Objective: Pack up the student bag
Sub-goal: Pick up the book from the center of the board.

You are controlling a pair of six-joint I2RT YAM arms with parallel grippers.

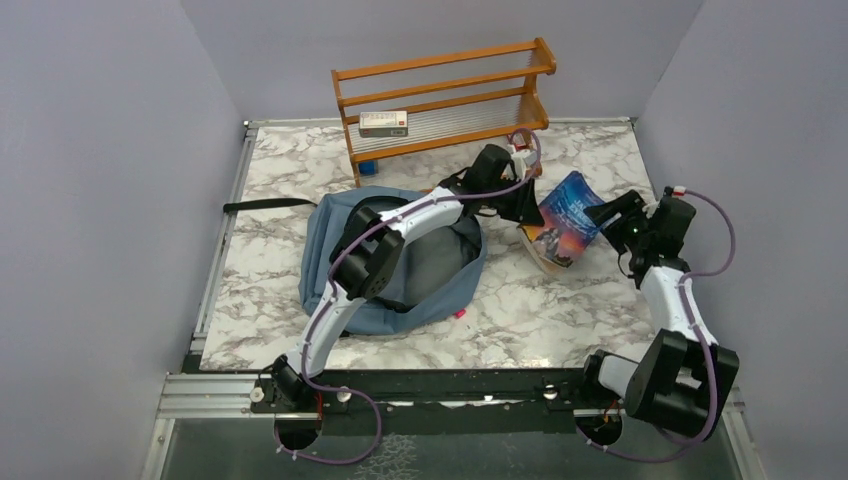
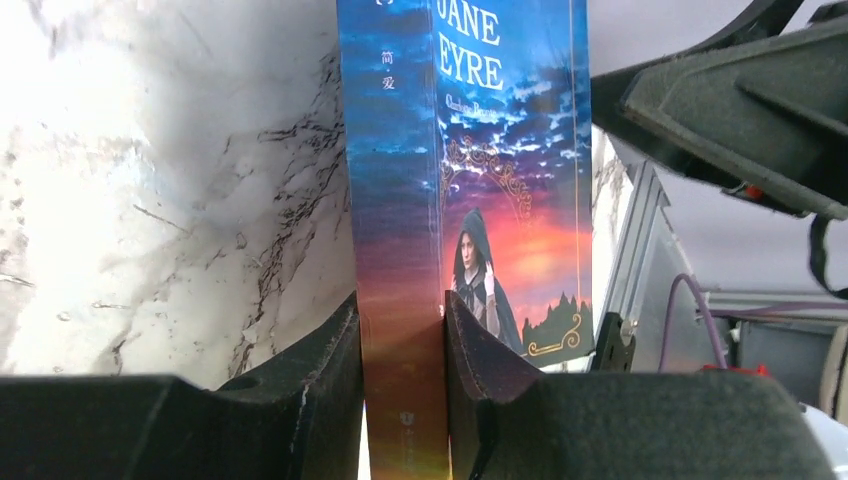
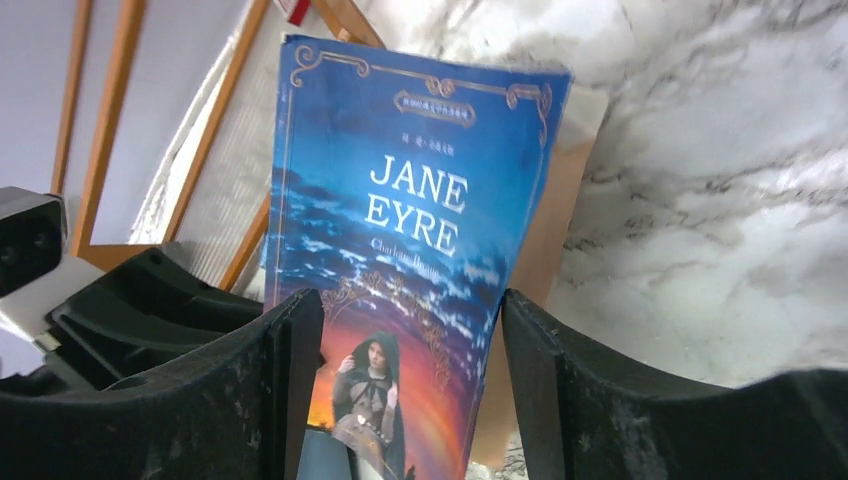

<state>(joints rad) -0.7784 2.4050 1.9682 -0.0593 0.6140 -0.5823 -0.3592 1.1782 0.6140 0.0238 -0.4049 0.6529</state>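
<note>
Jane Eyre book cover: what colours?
Jane Eyre book: blue cloudy cover fading to orange-red at the bottom, with white title lettering. Shows best in the right wrist view.

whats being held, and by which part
The left tool pinches the Jane Eyre book at its spine edge, near the lower end; the right tool stands open, holding nothing.

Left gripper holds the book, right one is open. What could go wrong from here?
1. The left gripper pinches the book only at one end of its spine, so the paperback may swing or slip.
2. The right gripper stands open around the book, and moving the book could catch on it.
3. The student bag is soft, so its mouth may fold and block the book.
</note>
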